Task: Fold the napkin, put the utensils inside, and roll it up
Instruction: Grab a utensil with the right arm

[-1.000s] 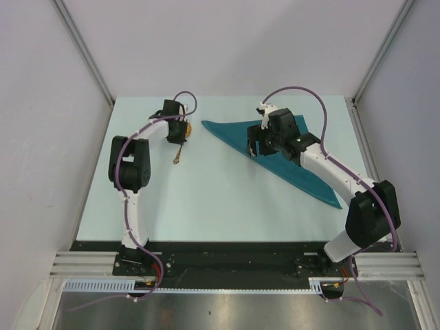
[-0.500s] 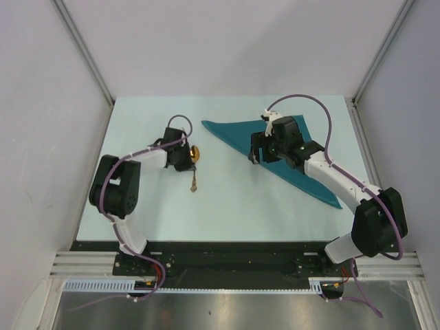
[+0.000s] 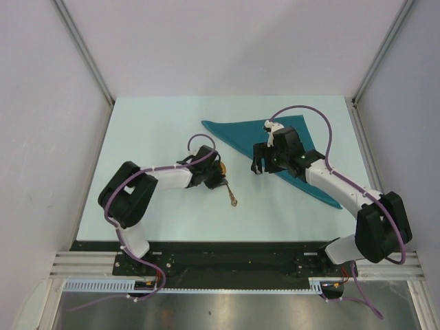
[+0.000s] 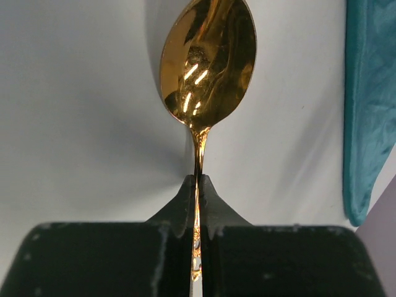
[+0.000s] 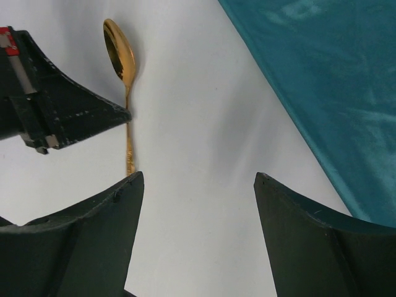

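Observation:
The teal napkin (image 3: 234, 134) lies folded into a long triangle across the right half of the table, also seen in the right wrist view (image 5: 322, 74). My left gripper (image 3: 221, 181) is shut on the thin handle of a gold spoon (image 3: 232, 198), held just left of the napkin's near edge. In the left wrist view the handle is pinched between the jaws (image 4: 198, 185) and the bowl (image 4: 207, 62) sticks out ahead, with the napkin's edge (image 4: 368, 93) at the right. My right gripper (image 3: 258, 165) hangs open over bare table beside the napkin, nothing between its fingers (image 5: 198, 179).
The pale table (image 3: 158, 137) is walled by white panels at the back and both sides. A metal rail (image 3: 234, 265) runs along the near edge under the arm bases. Purple cables loop over both arms.
The left arm has carried the spoon from the far left of the table toward the centre, close to the napkin. The right gripper has drifted slightly nearer, off the napkin's edge.

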